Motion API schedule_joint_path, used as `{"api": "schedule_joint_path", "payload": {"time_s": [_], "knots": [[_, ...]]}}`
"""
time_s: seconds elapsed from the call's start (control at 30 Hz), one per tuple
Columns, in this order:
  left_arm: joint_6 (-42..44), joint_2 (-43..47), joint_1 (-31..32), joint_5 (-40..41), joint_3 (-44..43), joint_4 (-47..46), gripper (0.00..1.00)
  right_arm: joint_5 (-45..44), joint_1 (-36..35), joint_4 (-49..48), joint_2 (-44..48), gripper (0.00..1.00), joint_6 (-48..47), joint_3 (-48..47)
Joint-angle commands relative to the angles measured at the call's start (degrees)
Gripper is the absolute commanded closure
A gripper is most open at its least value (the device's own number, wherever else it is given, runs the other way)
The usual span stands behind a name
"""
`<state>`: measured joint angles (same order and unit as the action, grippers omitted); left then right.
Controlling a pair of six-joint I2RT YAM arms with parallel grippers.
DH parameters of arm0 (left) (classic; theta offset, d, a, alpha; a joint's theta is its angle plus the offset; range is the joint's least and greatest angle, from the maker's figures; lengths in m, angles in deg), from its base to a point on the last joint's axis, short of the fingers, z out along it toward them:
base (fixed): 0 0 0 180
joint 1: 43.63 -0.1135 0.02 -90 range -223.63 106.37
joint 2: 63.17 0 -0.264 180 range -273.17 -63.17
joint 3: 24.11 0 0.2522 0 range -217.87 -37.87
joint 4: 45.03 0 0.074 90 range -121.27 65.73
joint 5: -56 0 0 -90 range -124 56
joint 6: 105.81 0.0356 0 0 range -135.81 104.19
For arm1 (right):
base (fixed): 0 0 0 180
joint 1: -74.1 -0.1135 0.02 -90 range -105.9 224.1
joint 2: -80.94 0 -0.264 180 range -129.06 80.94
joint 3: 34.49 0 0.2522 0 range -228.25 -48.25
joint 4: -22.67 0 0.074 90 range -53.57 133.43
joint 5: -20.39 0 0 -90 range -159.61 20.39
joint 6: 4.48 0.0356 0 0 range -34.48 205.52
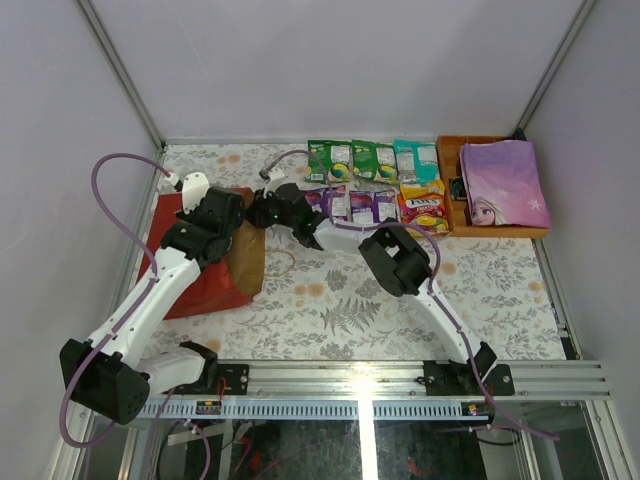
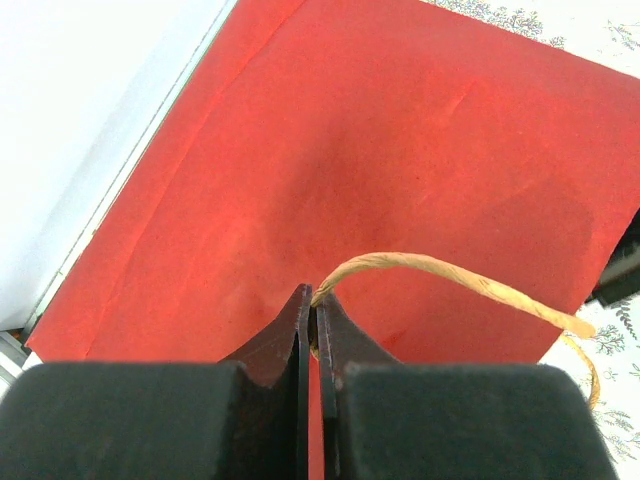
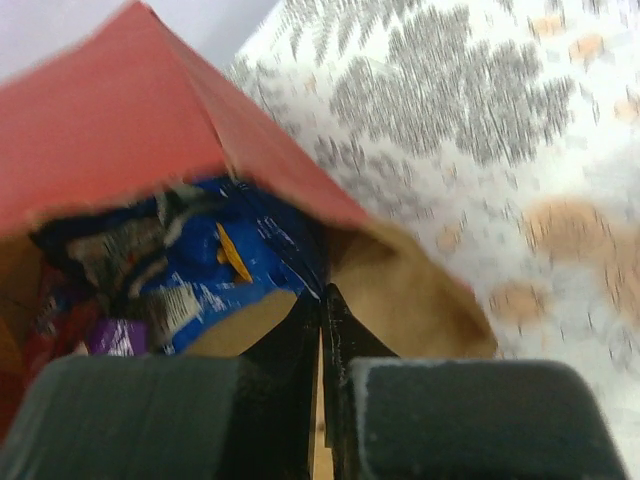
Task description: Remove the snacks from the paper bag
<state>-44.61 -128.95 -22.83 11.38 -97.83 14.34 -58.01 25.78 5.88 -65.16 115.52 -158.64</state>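
1. The paper bag point(image 1: 212, 288) lies on its side at the left of the bench point(image 1: 330, 310), red face up. Its long axis runs roughly left to right and its brown-lined mouth faces the middle of the bench.
2. The left arm point(image 1: 150, 290) reaches over the bag's upper face. In the left wrist view its jaws are pressed together on the twine handle point(image 2: 440, 270), which arches away to the right over the red paper.
3. The right arm point(image 1: 400, 260) reaches leftward across the bench to the bag's mouth, so it is the arm placed for the contents.
4. The right jaws are closed tight, and their tips sit on the brown lip just inside the mouth. The blue bag point(image 3: 230, 250) lies touching or just past those tips, up and to the left in the wrist view, deeper into the paper bag. A scrap of purple shows beside it. I cannot tell whether the tips have caught the blue bag's edge or only the paper.
5. I judge that a pull has to run rightward, out along the bag's long axis, with the handle grip keeping the mouth lifted.
6. Further right, the green packets point(image 1: 352, 160), a teal packet point(image 1: 415, 158), purple packets point(image 1: 352, 206) and yellow-red packets point(image 1: 422, 206) lie in rows on the bench, well apart from the bag.
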Motion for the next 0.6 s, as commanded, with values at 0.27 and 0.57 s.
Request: {"api": "schedule_joint_path", "payload": {"time_s": [0.27, 0.57], "knots": [[-1.3, 1.1, -1.9, 2.7, -0.3, -1.4, 1.00, 4.8, -0.6, -11.9, 37.4, 1.00, 4.5, 36.0], [-1.8, 2.7, -2.7, 2.9, -0.4, -1.2, 1.00, 11.2, -2.3, -10.5, 46.9, 1.00, 3.3, 37.7]]}}
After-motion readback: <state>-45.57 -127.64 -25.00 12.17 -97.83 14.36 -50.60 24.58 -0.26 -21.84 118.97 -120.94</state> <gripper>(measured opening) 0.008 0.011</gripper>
